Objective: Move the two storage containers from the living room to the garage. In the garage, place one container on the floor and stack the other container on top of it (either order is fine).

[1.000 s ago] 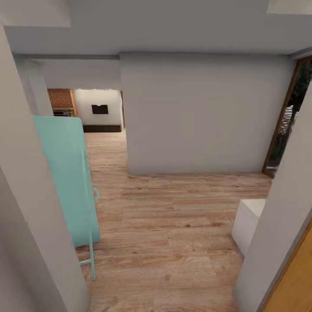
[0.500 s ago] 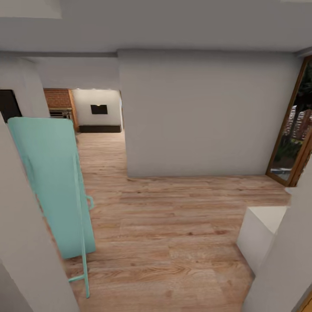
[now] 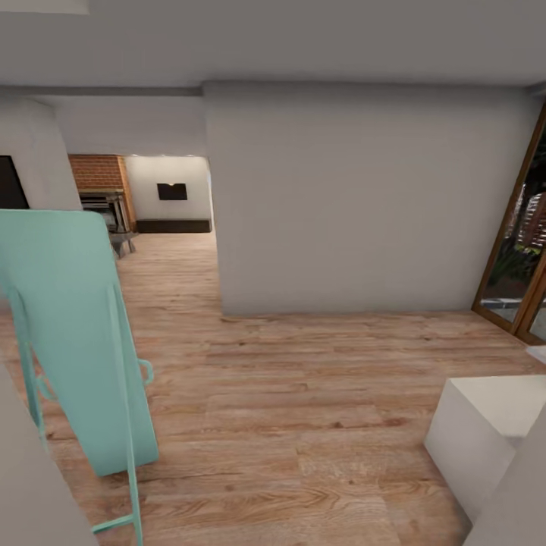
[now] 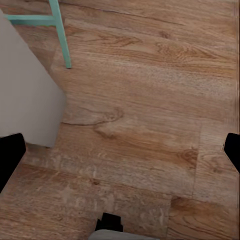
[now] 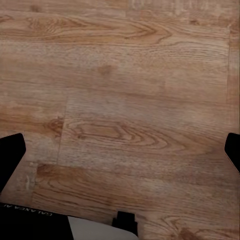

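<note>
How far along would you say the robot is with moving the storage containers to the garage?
Nothing looks done yet. Both wrist views show open, empty jaws over the wood plank floor, so no container is in hand. The robot stands in a hallway beside a turquoise leaning panel, facing a passage towards the brick fireplace of the living room. Left to do: reach the containers, carry both to the garage and stack them there.

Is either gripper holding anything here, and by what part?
Nothing is held. The left gripper and right gripper are both open, with only wood floor between their fingers.
</note>
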{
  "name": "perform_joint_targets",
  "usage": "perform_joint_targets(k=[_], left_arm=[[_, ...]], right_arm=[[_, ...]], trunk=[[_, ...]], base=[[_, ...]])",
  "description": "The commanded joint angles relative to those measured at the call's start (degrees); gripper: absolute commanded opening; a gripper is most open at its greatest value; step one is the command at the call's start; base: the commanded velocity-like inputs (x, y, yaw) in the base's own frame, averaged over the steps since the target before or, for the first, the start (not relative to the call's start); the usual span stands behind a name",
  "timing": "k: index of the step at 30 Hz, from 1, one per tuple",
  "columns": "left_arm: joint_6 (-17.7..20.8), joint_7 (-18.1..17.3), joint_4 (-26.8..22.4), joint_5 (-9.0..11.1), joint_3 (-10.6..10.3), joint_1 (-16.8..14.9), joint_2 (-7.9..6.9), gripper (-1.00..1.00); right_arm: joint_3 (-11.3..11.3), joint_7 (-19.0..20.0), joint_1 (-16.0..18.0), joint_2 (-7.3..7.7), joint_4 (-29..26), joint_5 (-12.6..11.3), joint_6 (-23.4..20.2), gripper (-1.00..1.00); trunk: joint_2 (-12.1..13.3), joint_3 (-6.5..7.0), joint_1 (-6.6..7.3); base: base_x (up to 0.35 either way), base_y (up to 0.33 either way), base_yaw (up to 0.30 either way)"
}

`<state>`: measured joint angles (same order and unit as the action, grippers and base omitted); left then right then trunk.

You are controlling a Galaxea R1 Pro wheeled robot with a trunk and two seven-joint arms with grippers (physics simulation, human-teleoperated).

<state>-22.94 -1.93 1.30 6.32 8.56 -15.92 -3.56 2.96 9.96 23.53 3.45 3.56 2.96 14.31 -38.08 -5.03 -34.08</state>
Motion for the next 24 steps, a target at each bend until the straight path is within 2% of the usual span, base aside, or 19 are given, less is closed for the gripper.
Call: perform_joint_targets(k=[1,9,13,20,24], left_arm=[[-0.4,-0.2,0.1,0.5,0.0,-0.1,0.06,1.0],[-1.3,-0.2,0.2,0.5,0.0,-0.1,-0.32,1.0],[-1.3,-0.3,0.5,0.5,0.0,-0.1,0.38,1.0],[-1.4,-0.4,0.6,0.5,0.1,-0.1,0.34,1.0],[-1.4,-0.3,0.7,0.6,0.1,-0.1,-0.28,1.0]], right_arm=[[0.2,0.0,0.1,0.0,0.2,0.3,0.5,1.0],[0.0,0.1,0.1,0.07,0.2,0.2,0.5,1.0],[0.0,-0.6,0.1,0.07,0.2,0.1,0.5,1.0],[0.2,-0.7,0.1,0.02,0.2,0.6,0.6,1.0],[0.2,-0.8,0.1,0.05,0.2,0.8,0.7,1.0]], trunk=[[-0.1,-0.1,-0.05],[-0.1,-0.1,-0.05],[-0.1,-0.1,-0.05],[-0.1,-0.1,-0.05],[-0.1,-0.1,-0.05]], base=[[0.326,0.0,0.0],[0.327,0.0,0.0],[0.327,0.0,0.0],[0.327,0.0,0.0],[0.327,0.0,0.0]])
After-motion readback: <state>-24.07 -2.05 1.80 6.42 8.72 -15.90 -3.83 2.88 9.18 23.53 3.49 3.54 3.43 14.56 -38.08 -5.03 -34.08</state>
